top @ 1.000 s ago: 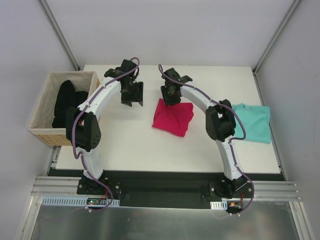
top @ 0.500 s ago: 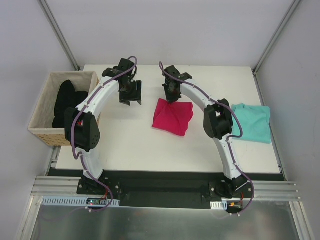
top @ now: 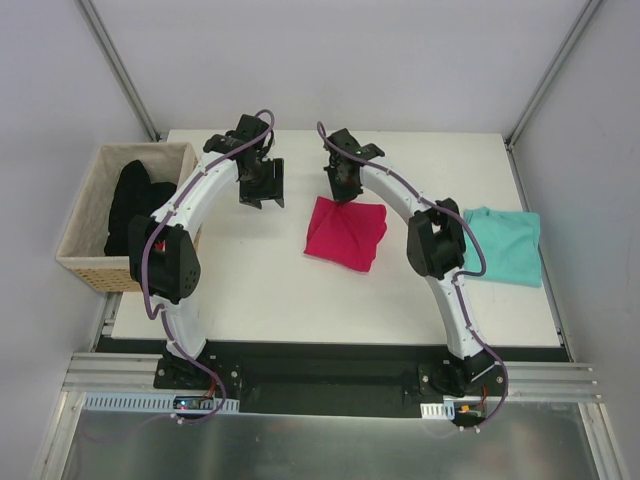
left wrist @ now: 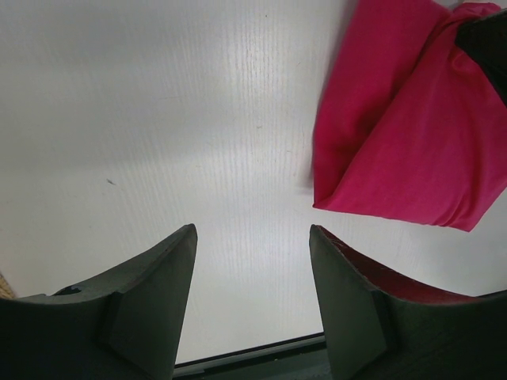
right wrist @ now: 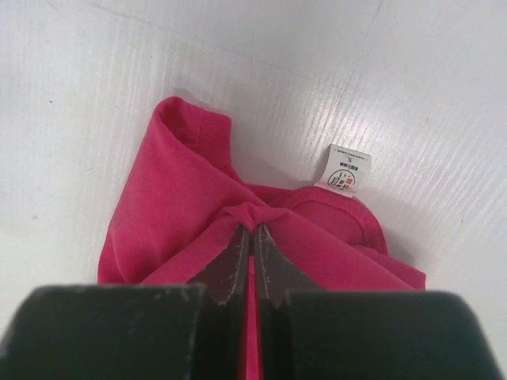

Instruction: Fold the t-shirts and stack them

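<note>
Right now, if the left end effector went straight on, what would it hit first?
Probably bare table: the open left end effector points at it, with the pink t-shirt off to one side, though depth is hard to judge.

We see both arms rise from their bases at the near edge and arch inward over the worktop, so the two wrists end up near each other but apart. The left arm curves up and to the right, and its wrist tips downward. The left gripper hangs above the surface with its jaws parted and nothing between them. The right arm mirrors that curve, with its wrist also pointing down. We find the right gripper closed tight, its two fingers pressed together on a bunched fold of the pink t-shirt.
</note>
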Motion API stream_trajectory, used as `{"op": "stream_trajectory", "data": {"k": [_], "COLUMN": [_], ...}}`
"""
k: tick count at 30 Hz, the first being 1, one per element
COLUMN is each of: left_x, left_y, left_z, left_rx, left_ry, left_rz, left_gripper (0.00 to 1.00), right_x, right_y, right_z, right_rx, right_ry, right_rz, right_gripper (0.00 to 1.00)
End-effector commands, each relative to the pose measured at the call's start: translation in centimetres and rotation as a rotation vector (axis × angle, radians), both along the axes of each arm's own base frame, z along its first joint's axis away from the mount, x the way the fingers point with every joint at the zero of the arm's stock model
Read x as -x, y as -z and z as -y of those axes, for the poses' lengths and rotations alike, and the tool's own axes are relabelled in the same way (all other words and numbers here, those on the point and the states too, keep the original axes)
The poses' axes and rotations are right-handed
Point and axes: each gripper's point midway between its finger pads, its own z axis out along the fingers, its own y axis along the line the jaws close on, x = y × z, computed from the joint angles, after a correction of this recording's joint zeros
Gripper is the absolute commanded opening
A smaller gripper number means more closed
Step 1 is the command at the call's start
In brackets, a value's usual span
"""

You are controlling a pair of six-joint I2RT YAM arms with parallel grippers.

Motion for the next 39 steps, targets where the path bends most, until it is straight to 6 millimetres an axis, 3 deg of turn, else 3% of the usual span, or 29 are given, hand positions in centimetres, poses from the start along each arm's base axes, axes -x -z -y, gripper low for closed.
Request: {"op": "stream_trajectory", "data": {"k": [1,19,31,39], "left_x": [-0.5,0.0,-0.3,-0.1], "left_y": [-2.6,-2.2,-2.3,-2.3], "left_z": [0.0,0.1,0.7,0.4], "left_rx": [0.042,0.050,0.076,0.067], "left_ry": [-0.011,-0.015,-0.005,-0.006], "left_rz": [0.055,0.037,0.029,0.031], "left_gripper": [0.58,0.58,0.58,0.58], "right_x": [-0.4,1.2,1.5,1.3], "right_y": [-5.7,-5.8,-7.6,-8.6], "right_z": [-1.0,-3.0,-2.2,-3.6], "right_rx": [-0.025,-0.039,0.021,-0.025], "right_ry": [-0.040,-0.130,-0.143,-0.148], "right_rz": [0.110,0.108,0.175,0.199], "right_gripper": [0.01,0.01,0.01,0.01]}}
